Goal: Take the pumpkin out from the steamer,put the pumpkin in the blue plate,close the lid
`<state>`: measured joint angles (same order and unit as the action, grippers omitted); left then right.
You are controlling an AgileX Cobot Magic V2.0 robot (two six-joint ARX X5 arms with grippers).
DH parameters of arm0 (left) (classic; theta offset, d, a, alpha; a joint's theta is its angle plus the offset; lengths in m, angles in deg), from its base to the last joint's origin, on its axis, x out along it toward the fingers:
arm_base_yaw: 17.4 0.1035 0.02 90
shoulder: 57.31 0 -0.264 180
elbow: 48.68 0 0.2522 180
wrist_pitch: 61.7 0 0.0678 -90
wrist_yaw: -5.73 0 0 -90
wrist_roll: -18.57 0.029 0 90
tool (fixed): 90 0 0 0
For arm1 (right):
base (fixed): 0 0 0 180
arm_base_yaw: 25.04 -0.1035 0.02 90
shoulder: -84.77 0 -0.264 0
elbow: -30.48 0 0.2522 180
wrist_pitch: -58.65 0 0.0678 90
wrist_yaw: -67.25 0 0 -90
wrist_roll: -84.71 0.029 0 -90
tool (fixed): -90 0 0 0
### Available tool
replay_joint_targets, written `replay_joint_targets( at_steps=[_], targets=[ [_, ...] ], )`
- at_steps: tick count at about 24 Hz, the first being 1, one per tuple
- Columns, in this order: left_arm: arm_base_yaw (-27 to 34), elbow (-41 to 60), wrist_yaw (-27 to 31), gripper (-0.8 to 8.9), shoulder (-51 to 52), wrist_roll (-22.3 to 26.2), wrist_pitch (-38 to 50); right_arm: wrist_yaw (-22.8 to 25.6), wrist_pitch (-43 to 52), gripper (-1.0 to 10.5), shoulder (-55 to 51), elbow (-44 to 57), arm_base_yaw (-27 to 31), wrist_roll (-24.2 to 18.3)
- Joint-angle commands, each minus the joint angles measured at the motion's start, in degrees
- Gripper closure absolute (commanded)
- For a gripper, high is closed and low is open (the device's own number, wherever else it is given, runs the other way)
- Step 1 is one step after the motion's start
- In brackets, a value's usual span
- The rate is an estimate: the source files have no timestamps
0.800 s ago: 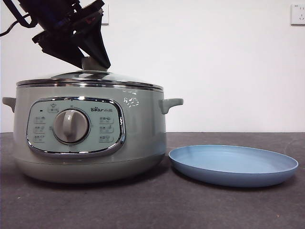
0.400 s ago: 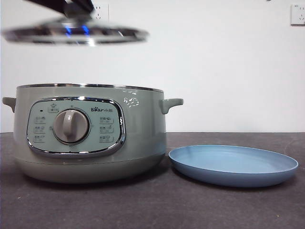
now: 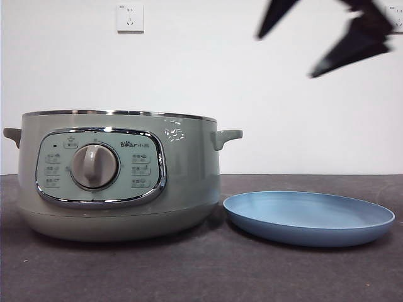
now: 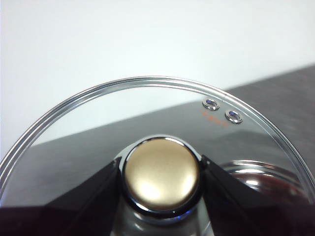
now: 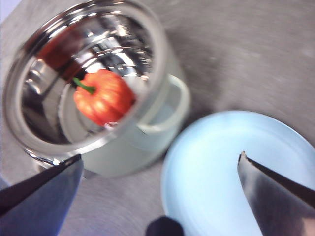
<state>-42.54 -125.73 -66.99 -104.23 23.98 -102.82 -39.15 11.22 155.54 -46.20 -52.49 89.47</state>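
One ribbed orange pumpkin (image 5: 104, 96) sits in the steamer (image 5: 88, 83); left pincer (image 4: 161, 173) clamps the lid (image 4: 88, 132), right pincer (image 5: 160, 189) wide.

My front camera sits low, about level with the bench (image 3: 189, 270), and looks straight across it at a white wall; the steamer (image 3: 116, 176) stands near and large at nine o'clock, the blue plate (image 3: 308, 217) at four o'clock. My left wrist camera looks close along my jaws at the lid (image 4: 147, 128), whose glass fills most of its picture. My right wrist camera looks steeply down from above onto the open steamer (image 5: 93, 78) and the blue plate (image 5: 221, 167). Front and right wrist views share those two things.
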Motion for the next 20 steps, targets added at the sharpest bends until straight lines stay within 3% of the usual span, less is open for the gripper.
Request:
replay_joint_targets(
  at_steps=[1, 9, 13, 20],
  targets=[
    [0.09, -0.63, 3.45, 8.26, 2.95, 2.08, 1.03, 0.04, 0.37, 3.7, 6.16, -6.01, -3.52, -1.95],
    [0.09, -0.63, 10.95, 8.26, 8.81, 2.78, -3.06, 1.27, -7.23, 3.8, 24.48, -28.39, -12.66, -5.88],
    [0.09, -0.63, 12.85, 8.26, 9.68, 3.89, -4.92, 8.15, -13.84, 3.8, 37.29, -42.21, -17.55, -9.4],
    [0.09, -0.63, 12.79, 8.26, 9.68, 3.89, -7.13, 10.8, -13.4, 3.8, 49.05, -44.96, -19.61, -11.56]
  ],
)
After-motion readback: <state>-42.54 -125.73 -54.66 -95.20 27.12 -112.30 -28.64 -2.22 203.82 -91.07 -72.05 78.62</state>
